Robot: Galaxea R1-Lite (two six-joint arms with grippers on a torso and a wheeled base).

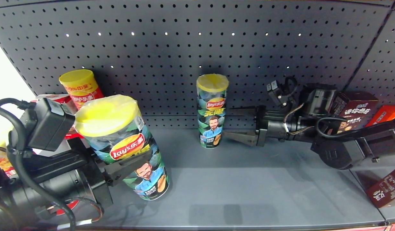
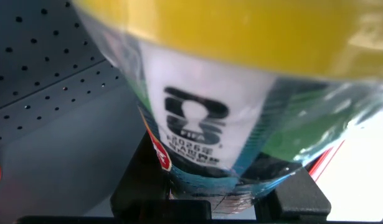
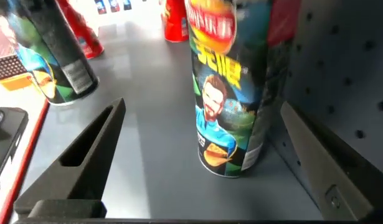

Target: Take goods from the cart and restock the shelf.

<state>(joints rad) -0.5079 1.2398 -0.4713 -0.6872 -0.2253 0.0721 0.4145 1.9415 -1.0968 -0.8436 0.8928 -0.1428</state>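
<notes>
At the front left of the shelf point(image 1: 249, 192), the left gripper point(image 1: 130, 165) is clamping a yellow-lidded chip canister point(image 1: 120, 141) around its middle, black fingers point(image 2: 141, 193) pressing on both sides of the tube. Whether its base is resting on the shelf I cannot tell. Its wrap is showing a red oval logo above a bearded man in a blue shirt. From the left wrist a white panel with a black emblem is facing the camera, the fine print under it too blurred to make out. Farther back, the right gripper point(image 1: 231, 123) is spreading wide, its fingertips point(image 3: 110, 118) lying just short of a standing chip canister point(image 1: 212, 112) in the same wrap. Behind the left arm a red canister point(image 1: 80, 85) is showing near the pegboard point(image 1: 184, 48), its lower part hidden. Brown snack boxes point(image 1: 355, 109) are sitting beyond the right arm, and another brown box point(image 1: 387, 189) is being cut off at the edge.
</notes>
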